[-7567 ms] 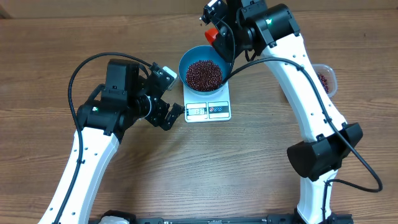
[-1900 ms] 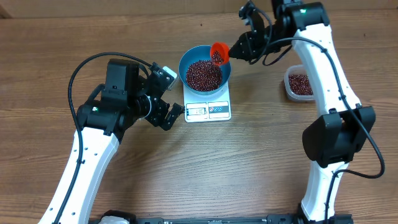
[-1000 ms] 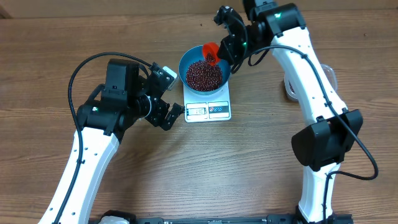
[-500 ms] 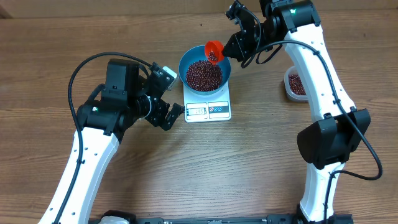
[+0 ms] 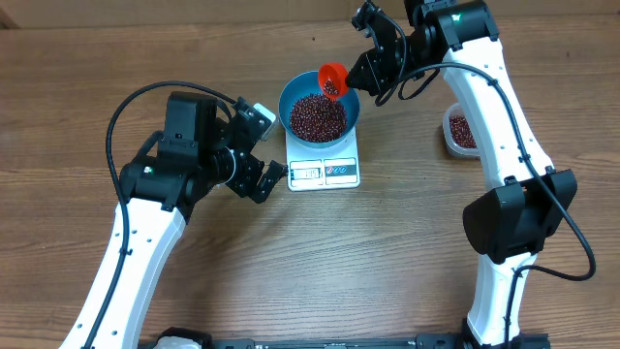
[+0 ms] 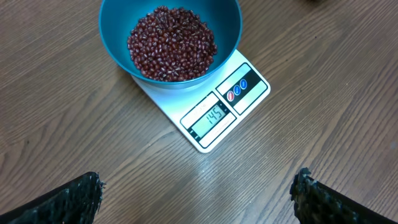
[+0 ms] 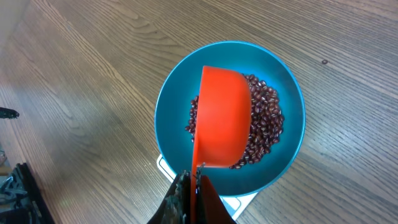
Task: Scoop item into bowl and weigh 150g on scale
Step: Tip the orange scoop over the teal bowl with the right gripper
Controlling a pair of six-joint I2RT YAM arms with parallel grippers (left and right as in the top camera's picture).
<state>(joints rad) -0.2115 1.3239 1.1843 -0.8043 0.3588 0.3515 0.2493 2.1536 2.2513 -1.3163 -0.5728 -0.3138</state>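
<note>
The blue bowl [image 5: 320, 113] [image 6: 118, 28] [image 7: 171, 106] stands on the white scale [image 5: 325, 171] [image 6: 211, 109] and holds a heap of dark red-brown beans [image 5: 318, 115] [image 6: 171, 43] [image 7: 266, 121]. The scale's display reads 145. My right gripper [image 5: 360, 73] [image 7: 194, 180] is shut on the handle of a red scoop [image 5: 333, 80] [image 7: 222, 118], tipped on its side above the bowl's back right rim. My left gripper [image 5: 263, 155] [image 6: 199, 199] stands open left of the scale, nothing between its fingers.
A clear tub [image 5: 461, 131] with more beans sits at the right, partly behind my right arm. The wooden table [image 5: 368, 262] stretches bare in front of the scale.
The right gripper carried the scoop from the tub to the bowl and tipped it over the beans a second ago, then drew back slightly to the right. It has held still for the last half second. The left arm has not moved.
</note>
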